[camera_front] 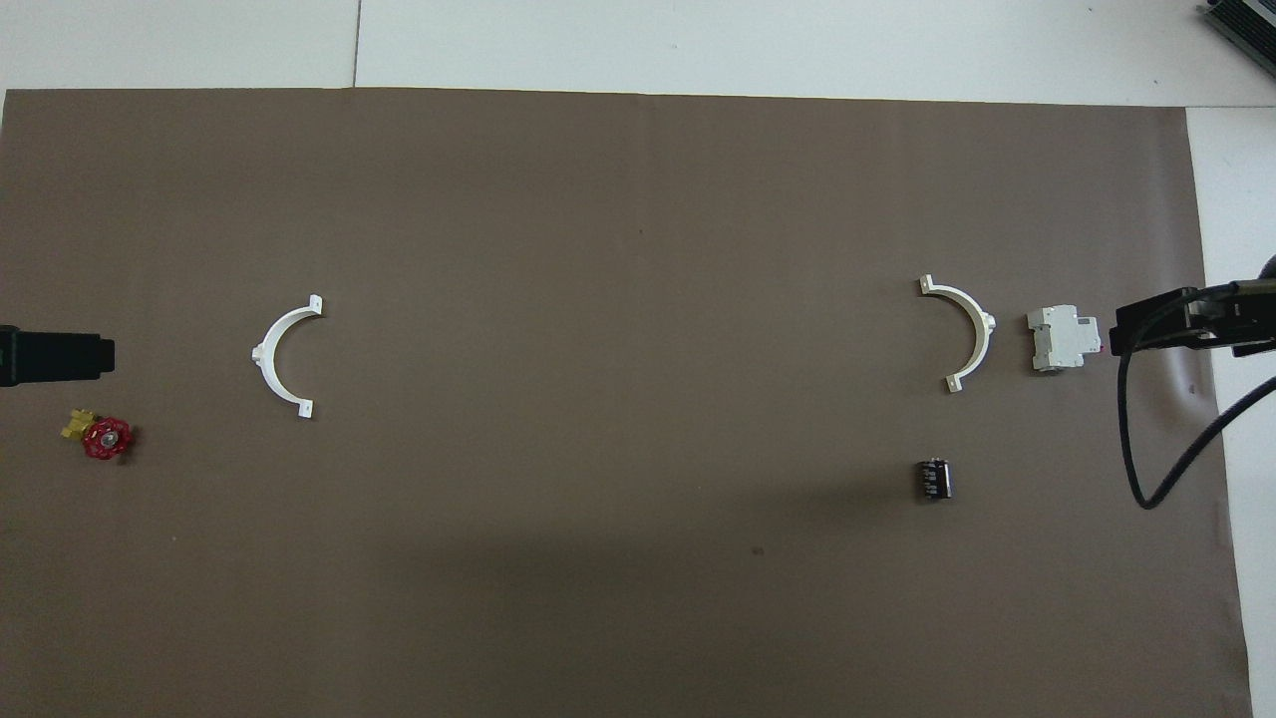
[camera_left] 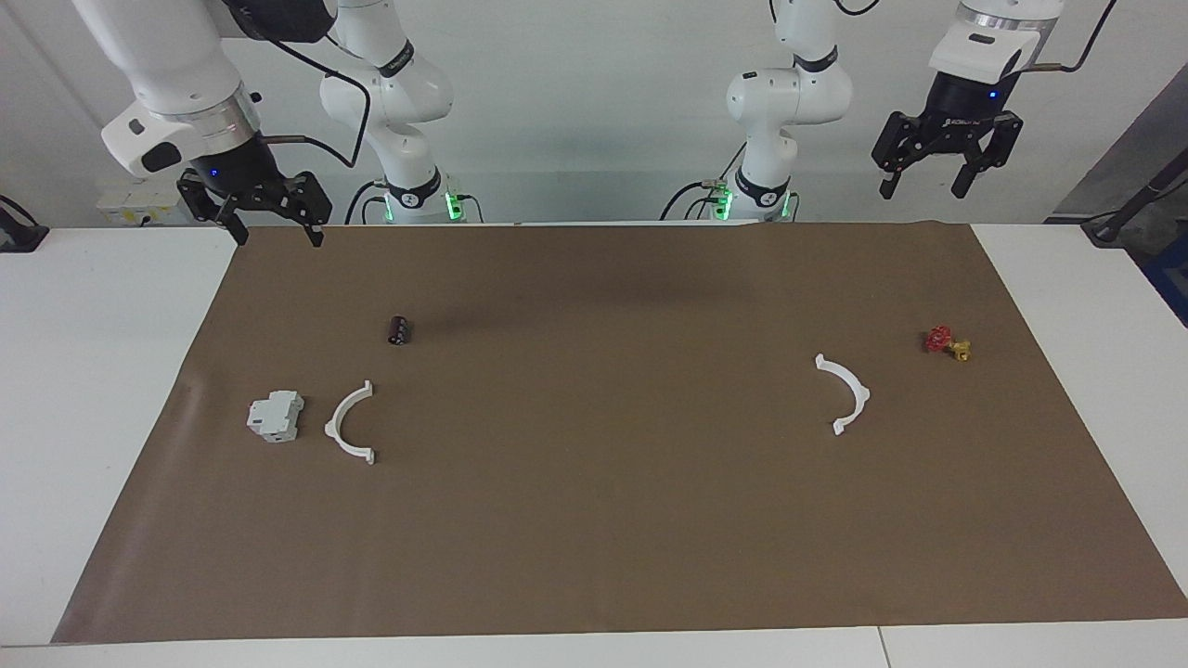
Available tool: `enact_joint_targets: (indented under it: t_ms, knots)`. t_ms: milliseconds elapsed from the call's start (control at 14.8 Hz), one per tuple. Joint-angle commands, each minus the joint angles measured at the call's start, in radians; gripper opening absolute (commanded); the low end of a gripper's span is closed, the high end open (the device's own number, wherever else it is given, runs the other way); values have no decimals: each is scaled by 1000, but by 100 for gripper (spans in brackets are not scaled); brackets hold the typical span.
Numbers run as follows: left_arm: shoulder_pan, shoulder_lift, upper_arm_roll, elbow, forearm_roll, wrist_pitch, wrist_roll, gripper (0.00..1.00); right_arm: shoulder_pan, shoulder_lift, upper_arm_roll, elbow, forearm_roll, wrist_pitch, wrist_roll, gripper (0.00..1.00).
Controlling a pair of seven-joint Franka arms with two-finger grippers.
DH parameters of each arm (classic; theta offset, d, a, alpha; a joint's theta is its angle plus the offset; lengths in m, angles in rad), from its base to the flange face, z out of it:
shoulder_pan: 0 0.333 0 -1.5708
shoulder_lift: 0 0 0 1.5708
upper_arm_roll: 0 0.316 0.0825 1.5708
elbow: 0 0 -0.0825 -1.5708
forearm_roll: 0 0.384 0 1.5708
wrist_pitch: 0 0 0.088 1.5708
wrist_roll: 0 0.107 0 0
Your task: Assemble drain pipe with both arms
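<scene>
The drain pipe lies as two separate white half-ring arcs flat on the brown mat. One arc (camera_left: 334,429) (camera_front: 985,324) lies toward the right arm's end, beside a grey-white box. The other arc (camera_left: 863,394) (camera_front: 261,354) lies toward the left arm's end. Their open sides face each other, far apart. My right gripper (camera_left: 278,234) (camera_front: 1186,319) is open and empty, raised over the mat's edge at its own end. My left gripper (camera_left: 923,188) (camera_front: 55,357) is open and empty, raised over the mat's edge at its own end.
The grey-white blocky box (camera_left: 276,415) (camera_front: 1063,337) sits just outside the first arc. A small black cylinder (camera_left: 400,330) (camera_front: 933,478) lies nearer to the robots than that arc. A red and yellow valve (camera_left: 947,343) (camera_front: 100,436) lies near the second arc.
</scene>
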Motion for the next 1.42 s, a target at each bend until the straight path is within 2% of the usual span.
enact_joint_targets:
  t_ms: [0, 135, 877, 1079, 1214, 1349]
  knots:
    - [3, -7, 14, -65, -7, -10, 12, 100, -9, 12, 5, 20, 13, -6, -11, 100]
    - [-10, 17, 14, -76, -15, 6, 14, 100, -10, 12, 5, 20, 13, -6, -11, 100]
    - [0, 16, 14, -74, -38, -34, 16, 100, -9, 5, 5, -3, 13, 11, -10, 100]
    - [-2, 14, 14, -76, -38, -34, 16, 100, -12, -46, 5, -125, 15, 107, -22, 100]
    - [-2, 14, 14, -77, -38, -34, 16, 100, -15, -34, 6, -158, 17, 177, -28, 100]
    - [0, 13, 14, -79, -38, -34, 16, 100, -26, 0, 5, -236, 42, 326, -68, 100]
